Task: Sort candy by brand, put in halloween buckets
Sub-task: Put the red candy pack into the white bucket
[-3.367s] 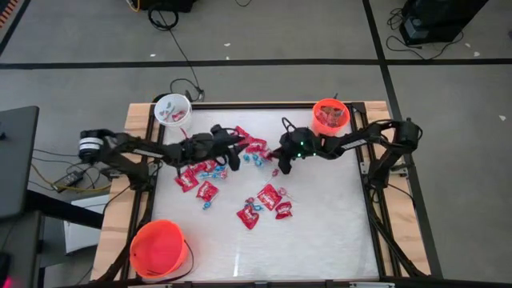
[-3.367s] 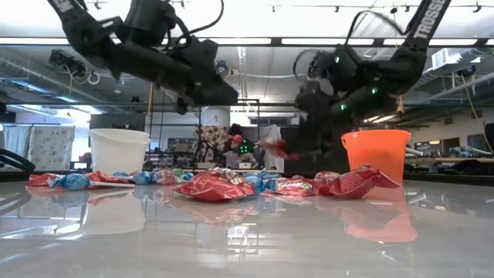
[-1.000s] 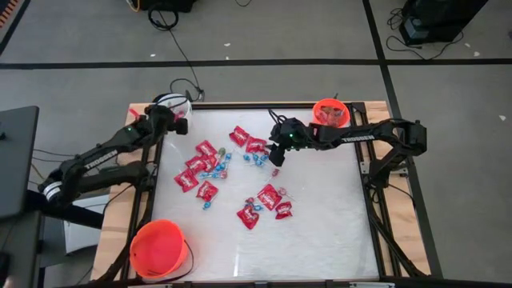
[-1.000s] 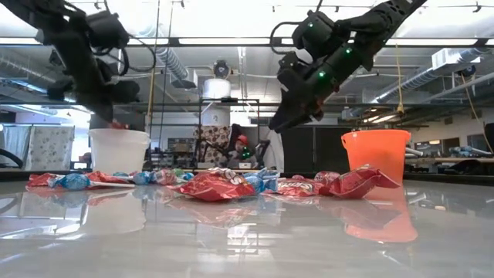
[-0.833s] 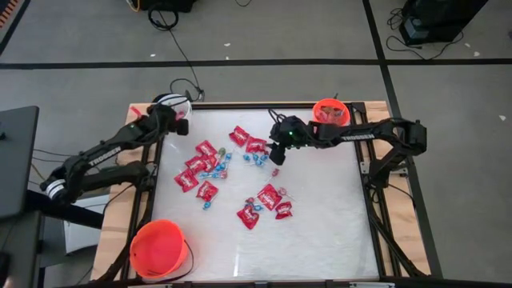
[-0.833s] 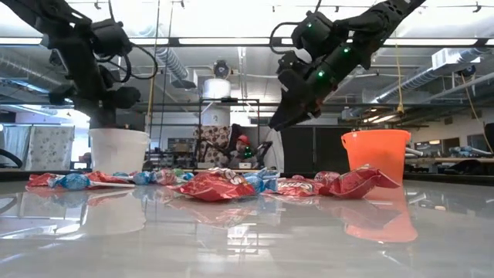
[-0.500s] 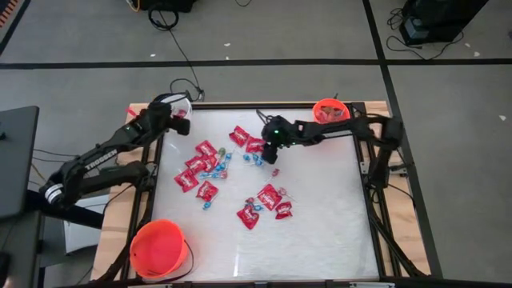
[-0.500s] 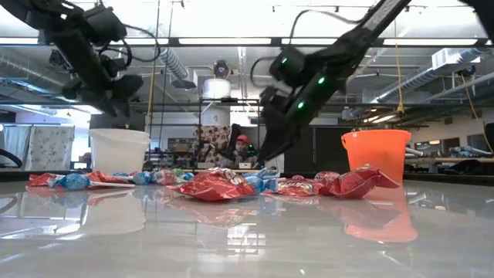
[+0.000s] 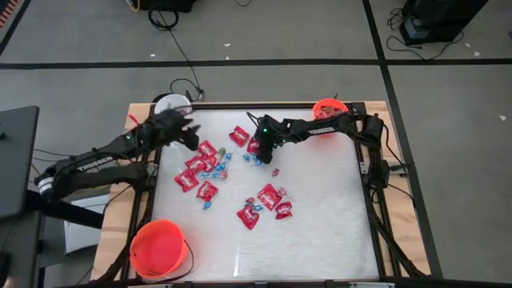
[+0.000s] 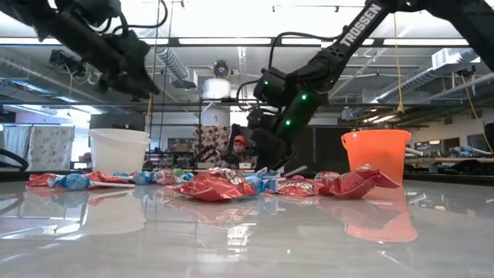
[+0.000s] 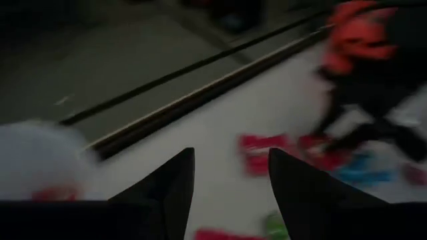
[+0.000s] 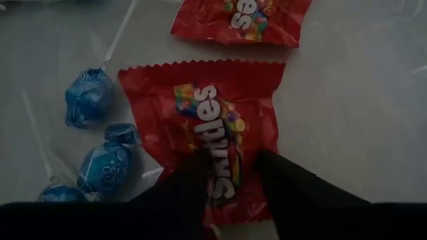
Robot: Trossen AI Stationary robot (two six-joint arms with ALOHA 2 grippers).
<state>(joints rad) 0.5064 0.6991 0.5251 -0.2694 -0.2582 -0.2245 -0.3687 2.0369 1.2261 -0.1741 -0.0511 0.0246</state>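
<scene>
At the back left corner of the table [image 9: 320,232] stands the white bucket [image 9: 170,103]. The left gripper [image 9: 190,136], which a second ago hung over that bucket, has swung away from it toward the scattered candy [image 9: 210,168]. Its wrist view shows both fingers [image 11: 167,183] spread apart with nothing between them, and the white bucket slides off to one side with a red piece visible inside. That suggests a piece has just been dropped there, and this arm is heading back for another.

In the middle, red packets and blue lollipops lie in loose clusters. The big orange bucket [image 9: 158,248] sits at the front left corner, well apart from either arm.

Further right, the right gripper [image 9: 262,149] has come down on the far cluster from just above it. Its wrist view shows the two fingers [image 12: 190,175] straddling a red Skittles packet [image 12: 207,130], pressed on the wrapper and narrowing, but with a gap left, so the packet is not yet gripped. Blue lollipops [image 12: 90,97] lie just beside it. Judging by this, one more red packet is about to be lifted, with many pieces left to sort.
</scene>
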